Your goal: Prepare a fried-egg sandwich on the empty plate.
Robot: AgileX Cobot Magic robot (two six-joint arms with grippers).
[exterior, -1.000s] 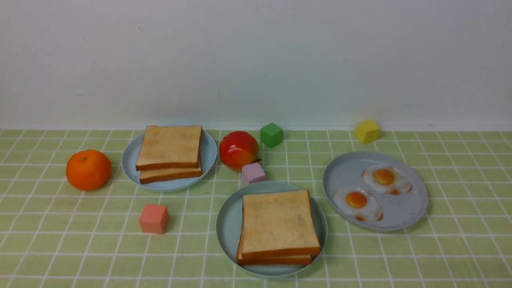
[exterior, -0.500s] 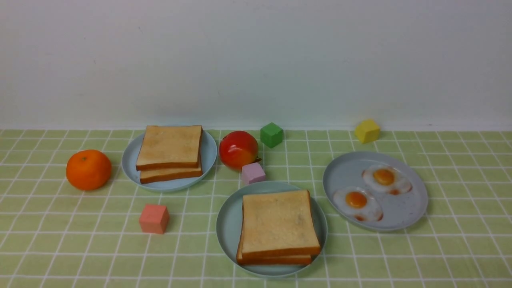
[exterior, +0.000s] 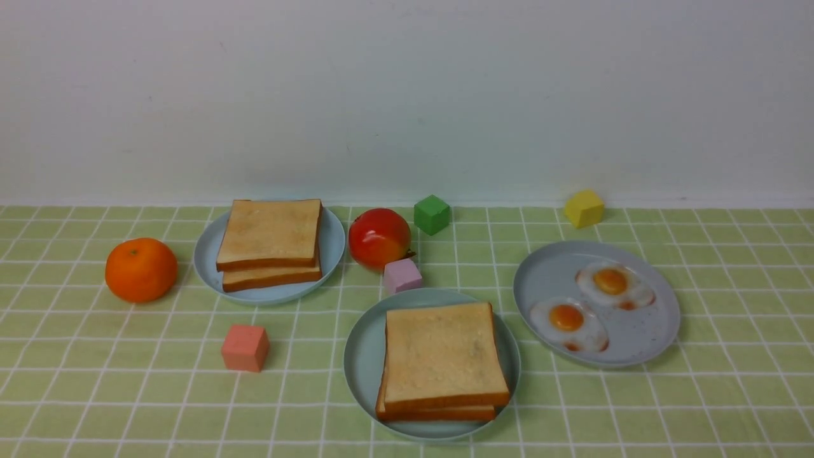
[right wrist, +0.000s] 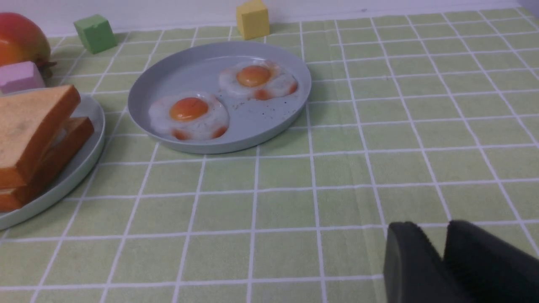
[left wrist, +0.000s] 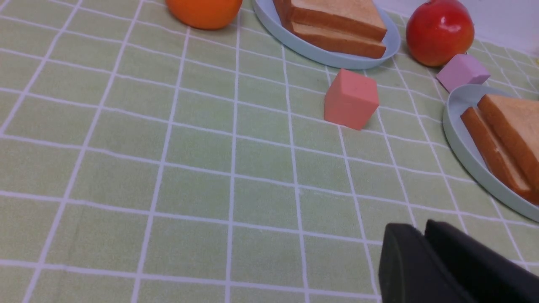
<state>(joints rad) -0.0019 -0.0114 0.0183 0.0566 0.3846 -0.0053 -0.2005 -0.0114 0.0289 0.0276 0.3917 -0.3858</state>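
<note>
The fried-egg sandwich [exterior: 442, 356], two tan toast slices stacked, lies on the pale mint-green plate [exterior: 359, 362] at the front centre. A pale sliver shows between the slices in the right wrist view [right wrist: 63, 135]; the yolk is hidden. Neither gripper shows in the front view. My left gripper [left wrist: 421, 229] is shut and empty, low over the cloth beside the plate [left wrist: 467, 147]. My right gripper [right wrist: 438, 235] is part open and empty over the cloth on the plate's other side.
A grey-blue speckled plate [exterior: 642, 343] holds two fried eggs [exterior: 568, 321]. A light-blue plate [exterior: 331, 248] holds a toast pile [exterior: 270, 238]. An orange [exterior: 140, 270], apple [exterior: 379, 238] and pink [exterior: 245, 347], lilac [exterior: 402, 275], green [exterior: 432, 214] and yellow [exterior: 584, 208] cubes stand around.
</note>
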